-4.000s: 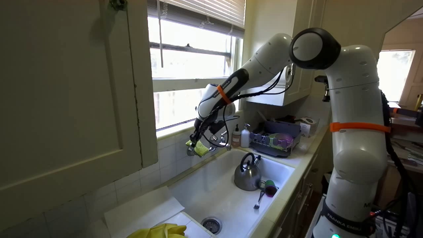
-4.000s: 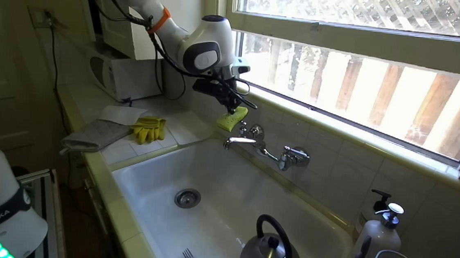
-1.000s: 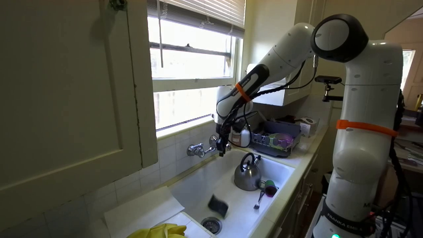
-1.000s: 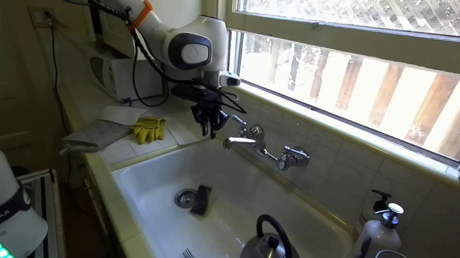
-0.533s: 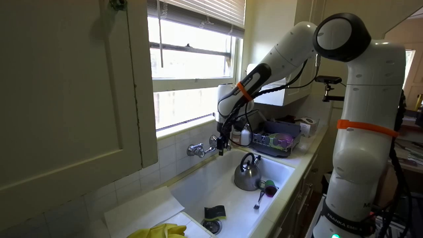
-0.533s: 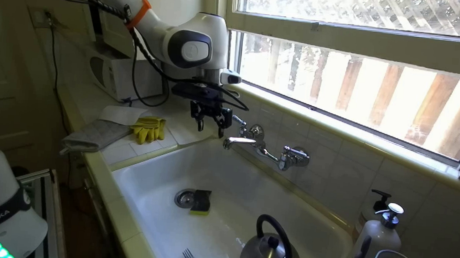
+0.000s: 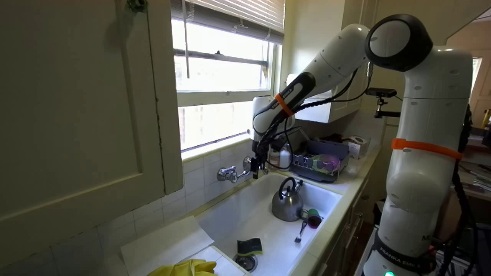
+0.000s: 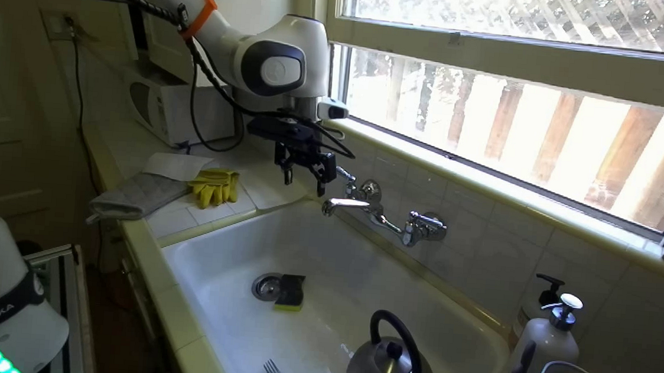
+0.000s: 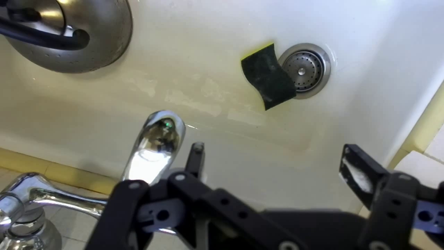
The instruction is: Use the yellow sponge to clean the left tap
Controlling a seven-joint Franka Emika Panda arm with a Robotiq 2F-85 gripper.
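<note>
Hanging above the sink (image 8: 348,282) near the spout (image 9: 158,142), the pincer (image 9: 273,149) has its fingers (image 9: 357,173) spread well apart with nothing between them. Loose on the bottom of the sink lies the yellow sponge (image 9: 269,78), dark scrubbing side up, a strip of yellow showing along its edge, one end lapping over the rim of the drain (image 9: 306,69). The left tap (image 7: 228,173), as I read the layout, has no sponge against it; it shines, but nothing visible proves whether it is clean. Going by the bare pincer and the sponge down by the drain, I lean towards a job at its end, with only backing away to do. If the wiping is not done, the sponge must be picked up, brought to the tap and rubbed on.
</note>
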